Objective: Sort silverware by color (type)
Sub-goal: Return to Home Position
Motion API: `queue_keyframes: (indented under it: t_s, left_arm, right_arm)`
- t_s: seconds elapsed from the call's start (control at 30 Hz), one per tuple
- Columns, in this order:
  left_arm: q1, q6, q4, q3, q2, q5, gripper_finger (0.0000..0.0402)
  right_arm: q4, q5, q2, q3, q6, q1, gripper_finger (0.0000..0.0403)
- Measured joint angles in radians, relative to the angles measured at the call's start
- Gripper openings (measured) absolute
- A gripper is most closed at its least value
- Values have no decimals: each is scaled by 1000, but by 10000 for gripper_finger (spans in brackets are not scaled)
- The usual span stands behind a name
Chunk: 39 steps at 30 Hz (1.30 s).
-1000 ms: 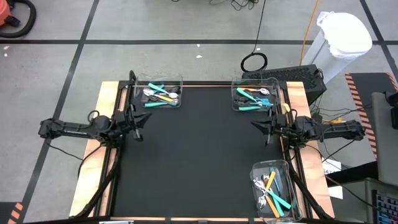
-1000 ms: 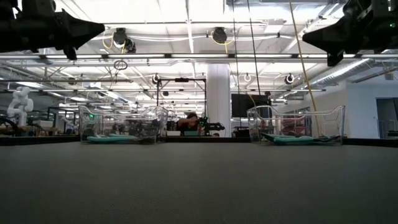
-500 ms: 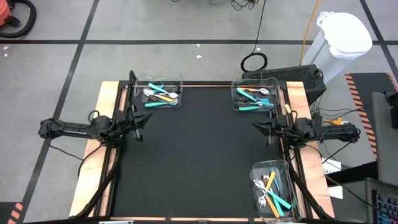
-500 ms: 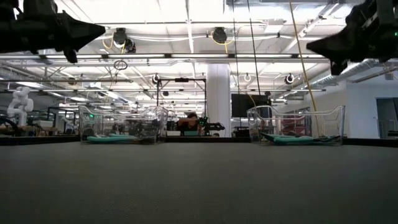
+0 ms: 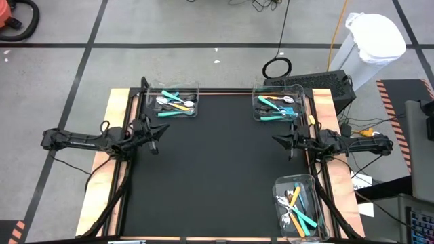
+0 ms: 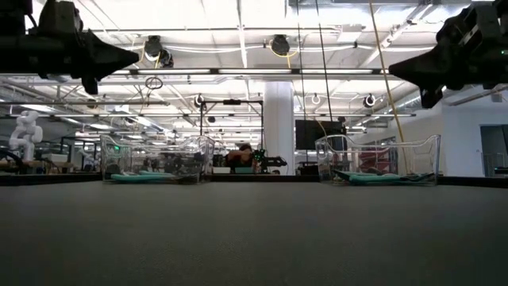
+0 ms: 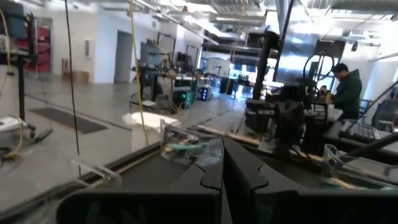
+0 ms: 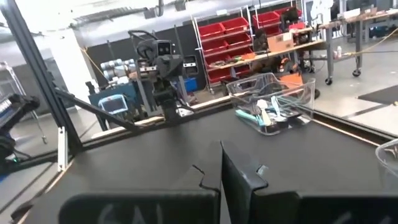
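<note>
The silverware lies in three clear bins: teal- and orange-handled pieces in the far-left bin (image 5: 173, 104), in the far-right bin (image 5: 278, 107), and in the near-right bin (image 5: 298, 207). My left gripper (image 5: 161, 131) hangs shut above the table's left edge, pointing level toward the right. My right gripper (image 5: 274, 137) hangs shut above the right edge and points left. Both hold nothing. The low view shows both tips high over the mat, the left gripper (image 6: 135, 57) and the right gripper (image 6: 393, 71).
A black mat (image 5: 217, 169) covers the table between the bins. A white bin (image 5: 369, 44) and a black case (image 5: 319, 85) stand off the table's far right. A person (image 7: 347, 90) stands in the room beyond.
My right gripper has sunk a little toward the table and rolled slightly, staying shut. My left gripper has rolled and tipped a little, its tip edging toward the table's right. The silverware has not moved.
</note>
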Motion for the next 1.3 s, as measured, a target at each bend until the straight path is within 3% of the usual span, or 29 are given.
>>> queue_keyframes:
  t_s: [0.17,0.3,0.43,0.67,0.87,1.07,1.3]
  left_arm:
    - [-18,-15,-2,0,28,48,8]
    - [-46,63,-3,0,22,54,8]
    - [-64,109,-28,0,-58,67,8]
    - [-76,63,-321,-1,-271,91,8]
    - [-73,101,-398,0,-272,178,8]
    - [-72,213,-420,0,-272,257,8]
    - [-72,228,-425,0,-241,260,8]
  right_arm:
    - [-2,0,0,-1,-34,0,0]
    - [-4,0,0,-2,-48,0,0]
    - [-6,0,2,-2,-27,0,0]
    - [-9,-3,38,-3,-32,2,3]
    - [-7,5,99,-3,-39,0,6]
    - [-7,4,146,-3,113,0,8]
    - [-6,3,158,-4,208,0,8]
